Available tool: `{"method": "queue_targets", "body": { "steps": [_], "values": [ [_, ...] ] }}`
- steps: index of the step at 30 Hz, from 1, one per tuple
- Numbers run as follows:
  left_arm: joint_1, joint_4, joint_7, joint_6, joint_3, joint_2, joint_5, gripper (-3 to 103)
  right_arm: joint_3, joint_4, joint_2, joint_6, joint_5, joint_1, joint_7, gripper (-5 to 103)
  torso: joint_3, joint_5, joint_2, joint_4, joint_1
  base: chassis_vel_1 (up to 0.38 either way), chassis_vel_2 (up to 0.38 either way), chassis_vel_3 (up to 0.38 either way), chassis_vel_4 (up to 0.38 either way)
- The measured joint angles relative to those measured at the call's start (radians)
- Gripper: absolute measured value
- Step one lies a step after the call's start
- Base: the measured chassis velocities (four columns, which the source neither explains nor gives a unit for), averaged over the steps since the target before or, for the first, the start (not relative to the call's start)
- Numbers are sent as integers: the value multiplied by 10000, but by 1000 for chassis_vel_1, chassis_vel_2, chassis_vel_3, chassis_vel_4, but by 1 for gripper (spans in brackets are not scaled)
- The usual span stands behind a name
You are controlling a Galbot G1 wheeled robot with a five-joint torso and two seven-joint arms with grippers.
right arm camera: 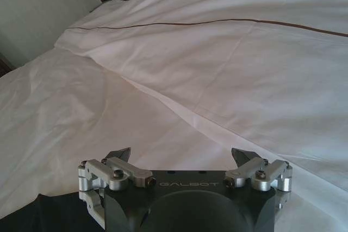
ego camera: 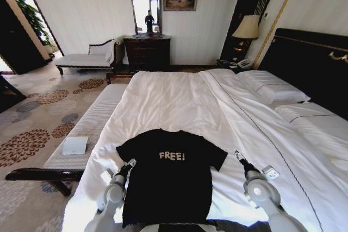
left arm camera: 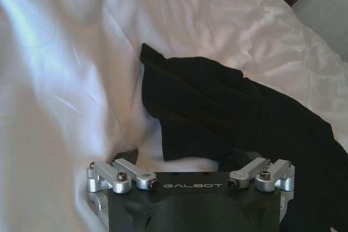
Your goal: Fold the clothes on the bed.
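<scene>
Showing the T-shirt (ego camera: 168, 180) spread flat, chest up, on the near part of the bed (ego camera: 179, 101), collar toward the far side, "FREE!" readable from the robot's side. Both sleeves lie out to left and right; hem runs to the near edge, where it is cut off by the frame. Laid this way, prob. so each sleeve sits within reach of one arm for a symmetric fold.

Left hand (ego camera: 130, 163) rests at the left sleeve, tips at the cloth edge; in the left wrist view the left hand (left arm camera: 182, 158) is spread, fingers released, with the dark sleeve between and beyond them; actual contact w/ fabric can't be confirmed. Right hand (ego camera: 237, 155) sits just beside the right sleeve, over white sheet; right wrist view shows the right hand (right arm camera: 182, 153) likewise released, holding nothing, black cloth only at the near corner.

Judgement: fold not yet begun; arms appear staged at either sleeve.

Hard to read: left fingertips merge w/ black cloth; the shirt's near hem and the robot's torso are out of frame; the duvet's folds hide the mattress edge on the right.
</scene>
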Motion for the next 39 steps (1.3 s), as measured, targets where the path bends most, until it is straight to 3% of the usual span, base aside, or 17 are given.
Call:
{"method": "queue_targets", "body": {
  "steps": [3,4,6,10,13,16,19,23,25,28,39],
  "values": [
    [-77,26,-16,8,-38,28,-23,99,6,-30,3,0,-3,-4,1,100,0,0,0,0,0,0,0,0,0],
    [-105,27,-17,8,-71,30,-40,89,6,-47,28,0,-11,-5,2,100,1,-1,-1,1,1,0,0,0,0],
    [-104,27,-16,8,-85,30,-44,89,4,-53,49,0,-23,-7,3,100,2,-1,-1,2,2,0,0,0,0],
    [-60,57,14,-51,-105,33,-44,68,-18,-51,119,0,-83,-38,6,100,1,-2,0,2,0,0,0,0,0],
    [-54,56,43,-66,-105,45,-52,62,-18,-36,119,0,-93,-48,11,100,1,-1,0,2,0,0,0,0,0],
    [-36,-1,55,-85,-101,40,-89,45,-1,47,127,0,-102,-65,43,100,1,-2,-1,2,1,0,0,0,0],
    [-6,-79,51,-89,-100,29,-104,41,10,84,134,0,-119,-99,56,100,2,-2,-1,1,1,0,0,0,0],
    [208,-460,-34,-81,-180,-5,-262,19,53,230,151,0,-217,-237,77,100,1,-2,0,1,1,0,0,0,0],
    [265,-543,-73,-62,-205,-5,-280,19,68,259,152,1,-229,-262,80,100,1,-2,0,2,1,0,0,0,0],
    [418,-696,-165,68,-235,21,-227,3,92,322,152,3,-248,-324,83,100,1,-1,-1,2,1,0,0,0,0],
    [767,-1032,-322,384,-376,147,-22,0,114,273,142,9,-263,-293,62,100,0,-2,-1,0,1,0,0,0,0]
  ]
}}
